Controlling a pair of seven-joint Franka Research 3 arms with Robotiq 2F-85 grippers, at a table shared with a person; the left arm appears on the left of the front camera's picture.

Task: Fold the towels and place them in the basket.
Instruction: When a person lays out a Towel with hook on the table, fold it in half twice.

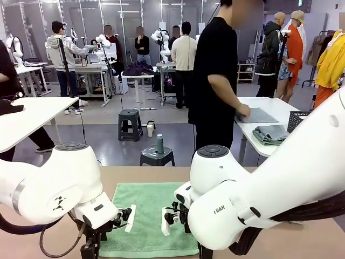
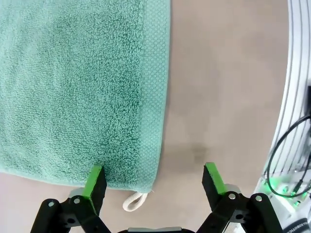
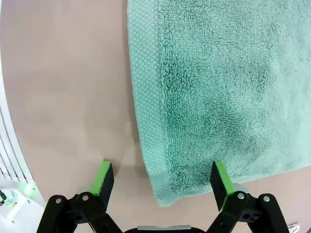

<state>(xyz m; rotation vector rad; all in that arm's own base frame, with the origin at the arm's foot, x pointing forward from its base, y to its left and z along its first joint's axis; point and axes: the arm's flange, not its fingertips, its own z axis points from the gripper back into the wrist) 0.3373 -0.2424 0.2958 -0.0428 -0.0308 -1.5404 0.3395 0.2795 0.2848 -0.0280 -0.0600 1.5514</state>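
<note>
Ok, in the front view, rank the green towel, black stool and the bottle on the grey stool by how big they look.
Largest: green towel.
Next: black stool.
Smallest: bottle.
The towel lies nearest the camera, so that's apparent size only.

The green towel (image 2: pixel 73 87) is soft, fuzzy cloth with a bumpy edge. The table (image 2: pixel 223 97) is smooth and dull.

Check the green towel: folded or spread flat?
Spread flat. The green towel lies open on the table, a single layer at both near corners.
</note>
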